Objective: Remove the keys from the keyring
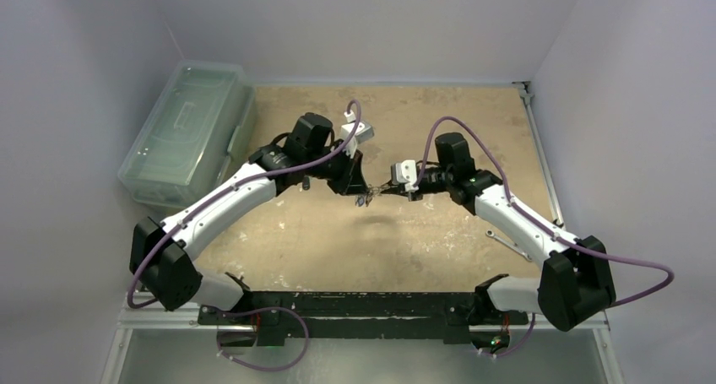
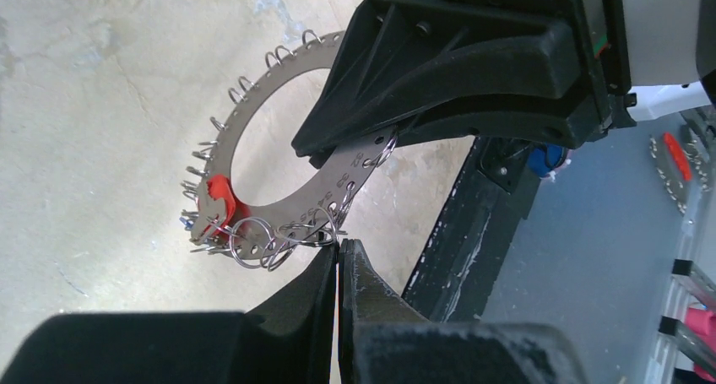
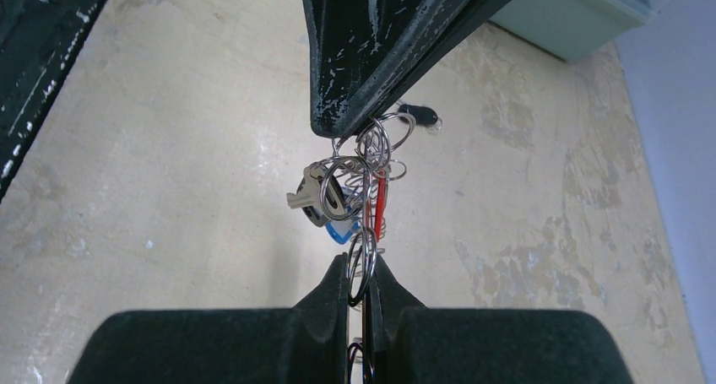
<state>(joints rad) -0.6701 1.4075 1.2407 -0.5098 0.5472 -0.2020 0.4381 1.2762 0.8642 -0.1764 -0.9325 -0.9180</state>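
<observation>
The keyring [image 2: 338,186] hangs in the air above the counter [image 3: 169,148], near the middle of the overhead frame, bridged between the two arms. The right tool [image 2: 338,148] is clamped on the ring's flat band. In the left wrist view it comes in from the upper right, and the band curves away from it to the left and down. The left tool [image 2: 339,247] rises from the bottom of that frame with its fingers pressed together. Their tips appear to nip one small split ring [image 2: 336,236] on the band's lower rim, though the contact is too fine to be sure of.

The remaining keys [image 3: 319,197] bunch on that same lower arc, a red head [image 2: 215,200] among them. Much of the rest of the rim carries only bare loops.

In the right wrist view the band stands edge-on, running straight up the frame from the right tool's tips to the left tool's tip. The two grips therefore face each other along the band's plane. The left tool is the one at the keys, so the next move looks like its own: drawing or twisting the loop down-frame, away from the rim, while the right tool holds the band fixed.
</observation>
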